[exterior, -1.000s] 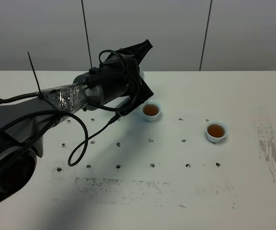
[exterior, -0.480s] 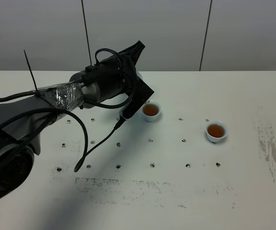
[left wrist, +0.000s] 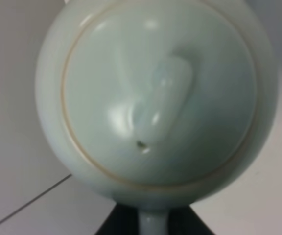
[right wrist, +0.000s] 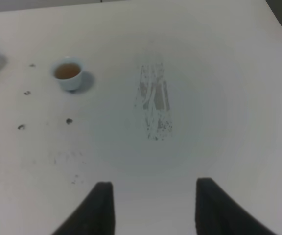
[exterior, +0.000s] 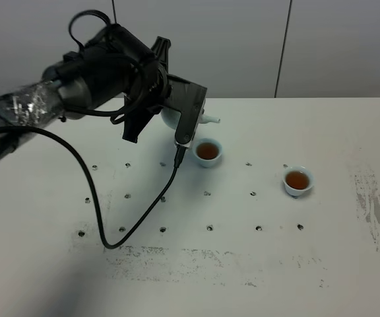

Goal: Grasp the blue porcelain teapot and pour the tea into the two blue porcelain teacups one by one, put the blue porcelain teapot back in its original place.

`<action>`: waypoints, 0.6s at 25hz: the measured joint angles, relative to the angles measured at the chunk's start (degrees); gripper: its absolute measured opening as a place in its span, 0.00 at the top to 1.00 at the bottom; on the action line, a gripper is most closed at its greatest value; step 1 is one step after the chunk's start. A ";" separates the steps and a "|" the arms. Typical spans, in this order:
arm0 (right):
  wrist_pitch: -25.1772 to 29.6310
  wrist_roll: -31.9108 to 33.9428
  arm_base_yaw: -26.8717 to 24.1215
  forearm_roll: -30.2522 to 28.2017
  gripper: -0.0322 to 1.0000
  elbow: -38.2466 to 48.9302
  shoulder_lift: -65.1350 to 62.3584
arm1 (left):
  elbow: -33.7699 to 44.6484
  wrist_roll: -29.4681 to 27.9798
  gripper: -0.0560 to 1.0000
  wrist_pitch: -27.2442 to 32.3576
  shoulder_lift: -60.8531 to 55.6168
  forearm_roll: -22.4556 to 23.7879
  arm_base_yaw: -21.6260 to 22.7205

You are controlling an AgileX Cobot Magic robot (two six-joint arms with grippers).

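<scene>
Left gripper (left wrist: pixel 153 223) grasps the blue porcelain teapot (left wrist: pixel 155 93); right gripper (right wrist: pixel 155 205) stands parted.

No writing, label, brand, number or sign can be read in any of the views. The dark marks on the counter (exterior: pixel 335 264) are only smudges and dots, not characters.
</scene>
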 joint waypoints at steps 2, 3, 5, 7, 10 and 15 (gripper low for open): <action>0.00 0.00 0.00 0.00 0.59 0.00 0.00 | 2.90 -0.13 0.85 0.57 -3.25 -4.64 0.63; 0.00 0.00 0.00 0.00 0.59 0.00 0.00 | 4.88 -0.72 0.85 0.87 -4.88 -6.90 1.06; 0.00 0.00 0.00 0.05 0.59 0.00 0.00 | 9.41 -2.67 0.85 1.33 -7.52 -11.42 2.00; 0.00 0.00 0.00 0.05 0.59 0.00 0.00 | 14.10 -5.95 0.85 0.92 -9.90 -15.77 3.13; 0.00 0.00 0.00 0.05 0.59 0.00 0.00 | 21.07 -11.18 0.85 -0.49 -12.86 -20.12 4.46; 0.00 0.00 0.00 0.05 0.59 0.00 0.00 | 26.66 -20.10 0.85 -1.62 -14.43 -26.69 5.90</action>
